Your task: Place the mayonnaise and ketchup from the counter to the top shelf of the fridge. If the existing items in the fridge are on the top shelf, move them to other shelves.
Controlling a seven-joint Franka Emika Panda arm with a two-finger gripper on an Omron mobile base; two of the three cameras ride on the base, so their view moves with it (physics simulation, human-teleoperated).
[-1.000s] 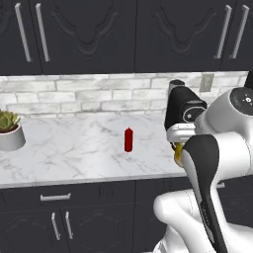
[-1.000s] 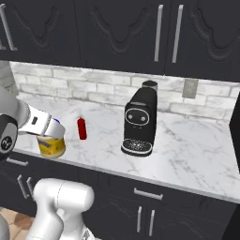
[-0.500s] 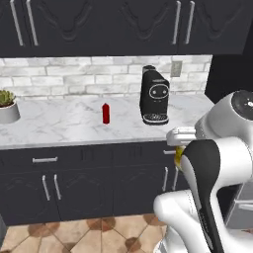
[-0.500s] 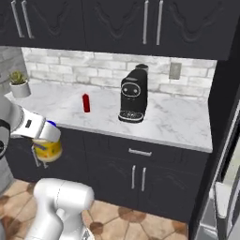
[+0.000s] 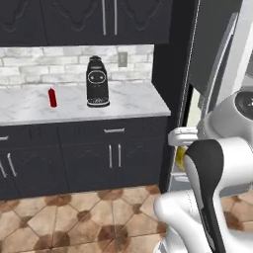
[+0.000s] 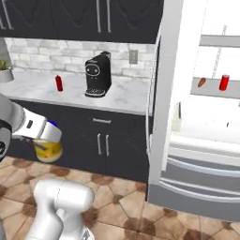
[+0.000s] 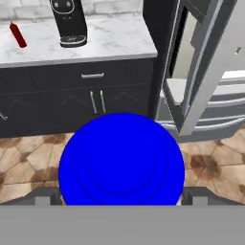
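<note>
My gripper [image 6: 43, 137] is shut on the mayonnaise [image 6: 47, 149], a pale yellow container held low over the tiled floor in front of the dark cabinets. Its blue cap [image 7: 122, 160] takes up the middle of the hand view, between my gripper [image 7: 122, 196] fingertips [image 7: 48, 195]. From the left base view the mayonnaise [image 5: 181, 157] peeks out under the gripper [image 5: 181, 140]. The ketchup [image 6: 58, 83] [image 5: 52, 97] [image 7: 17, 34] stands upright on the marbled counter [image 6: 126, 93]. The fridge [image 6: 206, 140] is open on the right. A grey shelf board [image 6: 211, 92] carries the orange-red oval item [image 6: 201, 82] and the red can [image 6: 224, 82]; a higher board [image 6: 220, 41] is bare.
A black coffee machine [image 6: 97, 75] [image 5: 97, 82] stands on the counter right of the ketchup. A potted plant [image 6: 4, 70] sits at the counter's far left. The thick white fridge door [image 6: 173, 93] [image 5: 222, 64] juts out between counter and fridge cavity. Tiled floor [image 6: 122, 197] lies below.
The whole picture has shifted: the base backed off the counter and turned right, bringing the open fridge into view. The mayonnaise stays in the shut gripper; the ketchup stands where it was.
</note>
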